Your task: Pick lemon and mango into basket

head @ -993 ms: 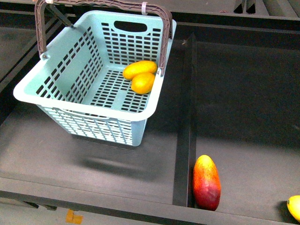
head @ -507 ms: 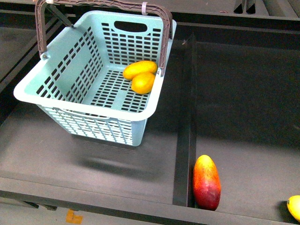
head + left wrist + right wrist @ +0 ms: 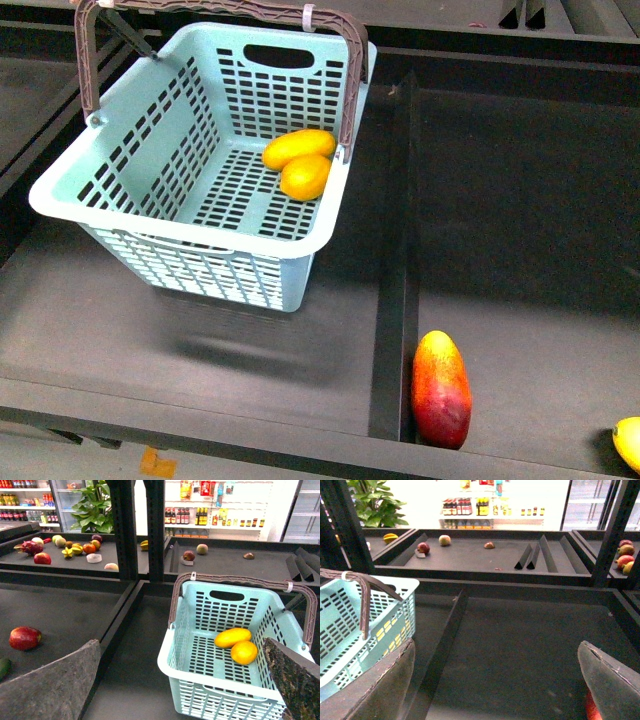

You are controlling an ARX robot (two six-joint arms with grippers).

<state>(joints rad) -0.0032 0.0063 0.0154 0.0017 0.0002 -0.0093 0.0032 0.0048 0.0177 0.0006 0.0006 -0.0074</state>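
Left gripper (image 3: 165,680): two grey padded fingers (image 3: 50,685) wide apart, nothing between them; it hangs back in front of the basket (image 3: 190,677). Right gripper (image 3: 495,680): fingers likewise spread wide, empty, over bare dark shelf floor, with a sliver of red fruit showing just past one pad; neither arm shows in the front view. Basket (image 3: 90,205), pale blue-green with slotted walls, stands in the left bay of the dark shelf (image 3: 250,330), filling the front view from about 9 to 12 o'clock, its brown handle (image 3: 215,10) swung toward the far wall. Inside it, at the right far corner of the floor, two yellow-orange fruits touch each other: the rounder lemon (image 3: 305,176) nearer, a longer yellow fruit (image 3: 298,146) behind it against the wall. A black divider (image 3: 395,300) separates the bays. In the right bay, at 5 o'clock, the red-and-yellow mango (image 3: 441,388) lies lengthwise against the divider's near end, well apart from the basket. Another yellow fruit (image 3: 629,442) is cut off by the frame edge at 4 o'clock.
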